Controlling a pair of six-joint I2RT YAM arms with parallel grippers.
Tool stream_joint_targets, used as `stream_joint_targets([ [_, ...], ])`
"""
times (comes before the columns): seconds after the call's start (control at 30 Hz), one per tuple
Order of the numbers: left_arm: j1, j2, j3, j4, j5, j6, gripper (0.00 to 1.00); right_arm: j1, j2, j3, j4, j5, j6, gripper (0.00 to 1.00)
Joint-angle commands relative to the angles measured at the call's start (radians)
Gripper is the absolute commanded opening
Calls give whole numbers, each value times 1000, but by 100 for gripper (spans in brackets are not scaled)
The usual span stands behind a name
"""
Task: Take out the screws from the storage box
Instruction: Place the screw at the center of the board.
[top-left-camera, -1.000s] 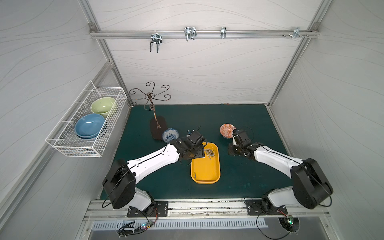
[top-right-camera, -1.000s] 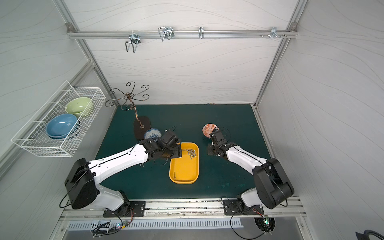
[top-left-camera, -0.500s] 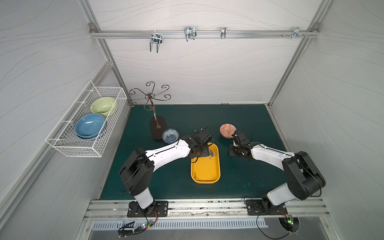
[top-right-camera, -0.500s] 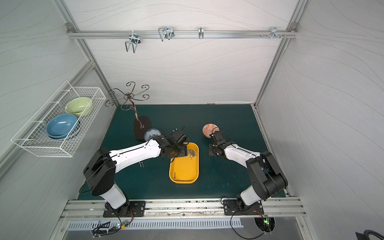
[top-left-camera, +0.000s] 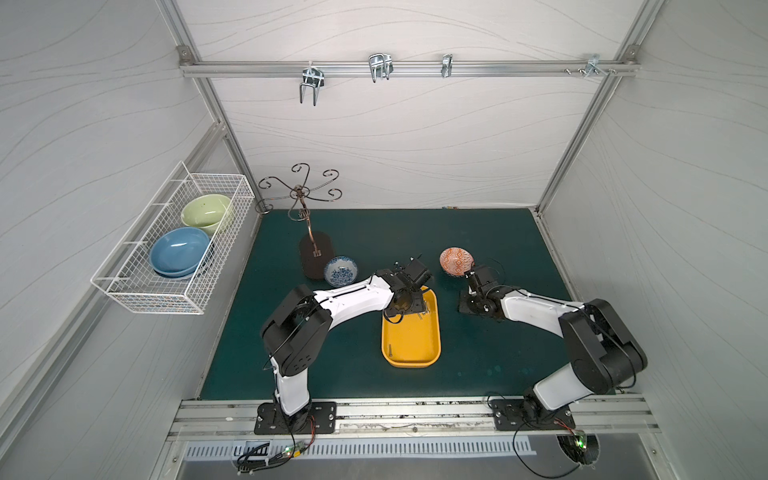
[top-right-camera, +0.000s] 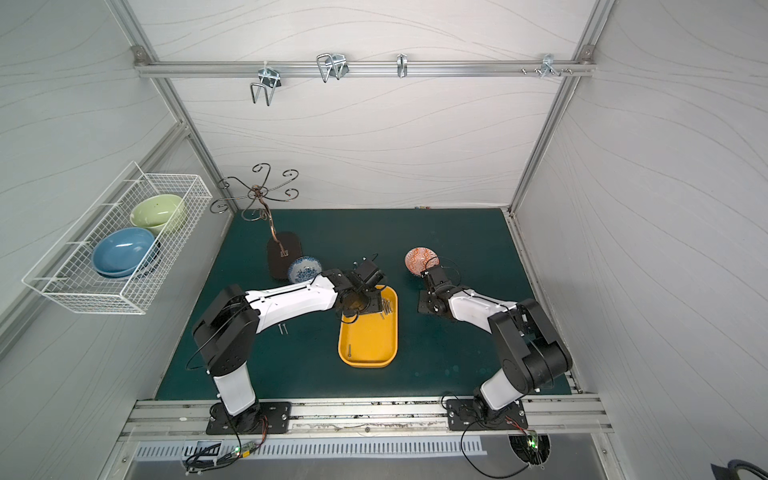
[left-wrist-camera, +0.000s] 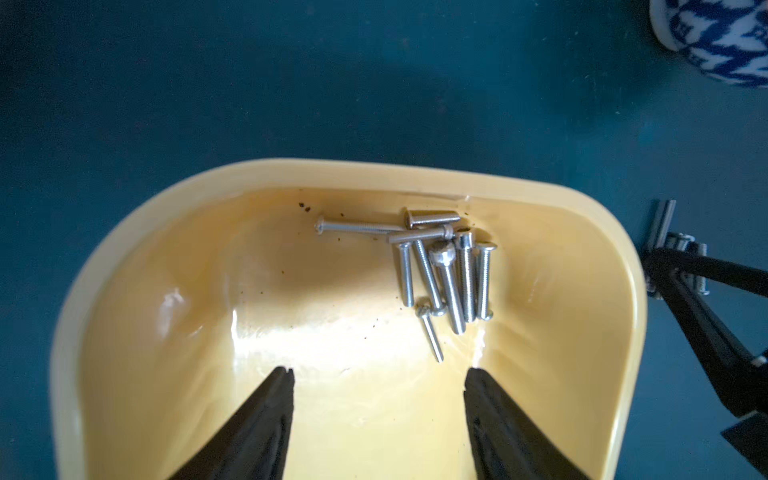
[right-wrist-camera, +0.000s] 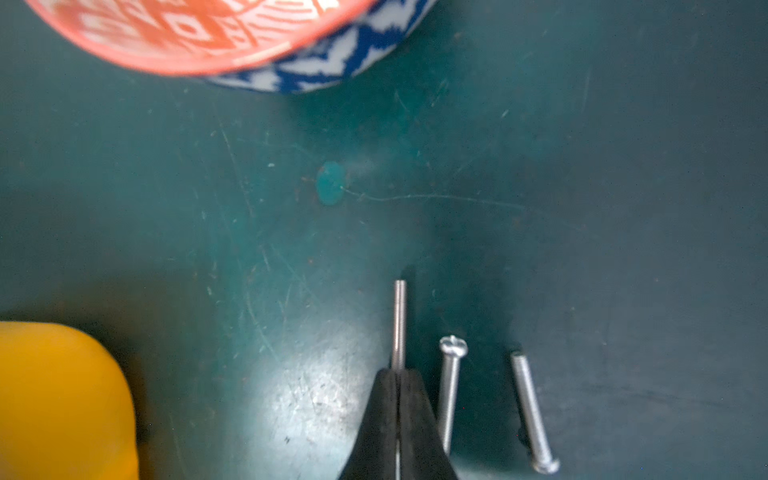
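The shallow yellow plastic storage box (top-left-camera: 411, 345) is sitting near the middle of the dark green surface (top-left-camera: 374, 232), between the two arms. A cluster of small silver-grey metal screws (left-wrist-camera: 446, 270) is lying piled against the wall in its far corner, on the side toward the right arm. A lone screw (top-right-camera: 350, 351) is resting near the box's front left corner.

The left jaws are hanging released over the box's far end. Their black fingers (left-wrist-camera: 266, 419) are standing wide apart with nothing between them, stopping short of the cluster.

The right jaws are clenching on a thin screw (right-wrist-camera: 399, 324), outside the box. Its shaft is sticking out past the black fingertips (right-wrist-camera: 386, 399) over the bare surface. Two more loose screws (right-wrist-camera: 451, 390) are lying on the surface just beside it. In a top view, another pair of screws (top-right-camera: 283, 329) is lying on the surface beneath the left forearm.

A small orange-patterned ceramic bowl (top-left-camera: 456, 261) is standing just beyond the right jaws. A small blue-and-white patterned bowl (top-left-camera: 340, 270) is standing beyond the left arm, beside the dark base of a wire stand (top-left-camera: 322, 266).
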Motion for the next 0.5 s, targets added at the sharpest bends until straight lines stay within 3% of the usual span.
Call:
stream_joint_targets([
  [0.0, -5, 42, 65, 7, 3, -10, 67, -6, -20, -23, -17, -10, 0, 12],
  [0.03, -6, 53, 75, -2, -3, -14, 66, -6, -26, -22, -18, -8, -1, 25],
  [0.13, -5, 69, 84, -16, -23, -28, 65, -6, -46, -37, -7, -7, 0, 37],
  [0.47, -4, 119, 111, -41, -71, -52, 58, -5, -257, -124, 41, 24, -17, 38],
])
